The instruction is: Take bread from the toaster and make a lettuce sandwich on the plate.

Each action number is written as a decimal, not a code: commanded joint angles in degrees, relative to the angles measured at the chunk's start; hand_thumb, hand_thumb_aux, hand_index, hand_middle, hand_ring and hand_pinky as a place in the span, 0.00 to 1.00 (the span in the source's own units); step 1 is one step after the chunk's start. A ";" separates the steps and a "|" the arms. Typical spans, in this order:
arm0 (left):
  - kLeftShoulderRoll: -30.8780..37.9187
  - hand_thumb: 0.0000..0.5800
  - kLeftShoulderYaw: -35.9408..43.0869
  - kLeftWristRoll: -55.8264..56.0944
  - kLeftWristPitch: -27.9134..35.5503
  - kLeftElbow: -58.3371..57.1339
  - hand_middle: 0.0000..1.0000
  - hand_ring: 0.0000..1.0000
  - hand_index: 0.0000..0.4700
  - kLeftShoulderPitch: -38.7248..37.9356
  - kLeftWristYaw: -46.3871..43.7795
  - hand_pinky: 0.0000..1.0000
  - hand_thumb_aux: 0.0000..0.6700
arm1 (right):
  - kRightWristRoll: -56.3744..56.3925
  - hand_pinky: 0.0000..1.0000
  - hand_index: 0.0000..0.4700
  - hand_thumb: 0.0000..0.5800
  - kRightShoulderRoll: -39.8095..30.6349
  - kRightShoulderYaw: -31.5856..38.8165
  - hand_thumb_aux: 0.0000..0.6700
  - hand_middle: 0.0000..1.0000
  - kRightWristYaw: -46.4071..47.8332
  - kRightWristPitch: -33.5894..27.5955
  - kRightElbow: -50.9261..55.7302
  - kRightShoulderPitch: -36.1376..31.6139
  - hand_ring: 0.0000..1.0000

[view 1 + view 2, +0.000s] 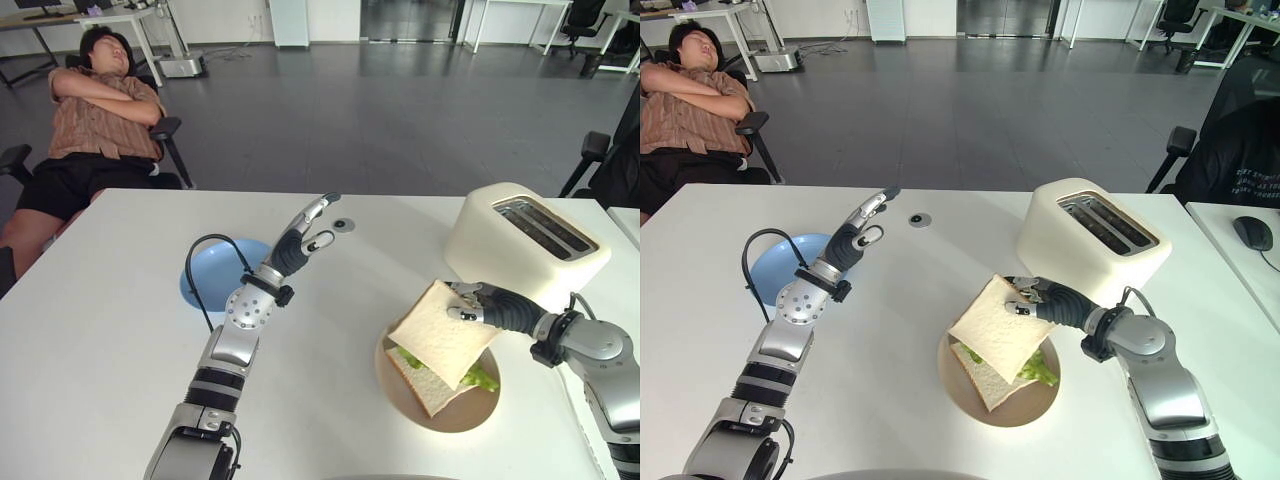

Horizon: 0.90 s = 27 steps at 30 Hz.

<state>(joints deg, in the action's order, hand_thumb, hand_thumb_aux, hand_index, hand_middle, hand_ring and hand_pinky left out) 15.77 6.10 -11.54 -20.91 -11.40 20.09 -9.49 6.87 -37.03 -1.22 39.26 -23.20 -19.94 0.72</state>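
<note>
Placement: right hand [490,305] grips top bread slice [440,335] tilted over lettuce [482,379]; lower flat, edges matching bottom slice [430,392]; left hand [300,243] empty, uncurled.

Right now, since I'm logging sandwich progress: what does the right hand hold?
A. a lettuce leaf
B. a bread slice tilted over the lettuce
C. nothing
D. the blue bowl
B: the right hand grips a bread slice by its edge, tilted over the lettuce and the lower slice on the plate.
</note>
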 commanded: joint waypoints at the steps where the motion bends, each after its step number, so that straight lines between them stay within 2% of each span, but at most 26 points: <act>1: -0.12 0.00 0.05 0.05 0.75 0.52 0.00 0.00 0.00 0.02 -0.31 0.00 0.00 | -0.70 0.00 1.00 1.00 1.07 1.81 1.00 0.00 -0.83 0.20 1.69 0.28 0.00; 9: -0.15 0.00 0.17 0.24 0.96 0.85 0.00 0.00 0.00 -0.33 -0.58 0.00 0.00 | -3.37 0.00 1.00 1.00 1.09 4.49 1.00 0.00 -2.59 2.09 5.59 0.76 0.00; 19: 1.21 0.00 2.08 1.67 0.72 4.33 0.00 0.00 0.00 -1.17 -6.11 0.00 0.00 | -10.25 0.00 1.00 1.00 -0.69 8.69 1.00 0.00 -3.49 6.35 10.12 0.69 0.00; 23: 1.00 0.00 7.02 6.70 -2.87 9.08 0.00 0.00 0.00 -3.79 -13.95 0.00 0.00 | -11.42 0.00 1.00 1.00 -0.66 9.31 1.00 0.00 -3.55 7.65 10.81 0.56 0.00; 27: 2.00 0.00 16.29 11.44 -5.72 12.28 0.00 0.00 0.00 -8.15 -25.30 0.00 0.00 | -11.61 0.00 1.00 1.00 -0.46 9.40 1.00 0.00 -3.53 8.03 11.03 0.50 0.00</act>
<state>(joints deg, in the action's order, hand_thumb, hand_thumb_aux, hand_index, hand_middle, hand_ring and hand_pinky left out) 16.84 18.56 -0.68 -25.76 0.48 14.17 -30.77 -3.38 -37.19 7.08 35.24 -14.42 -9.94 0.63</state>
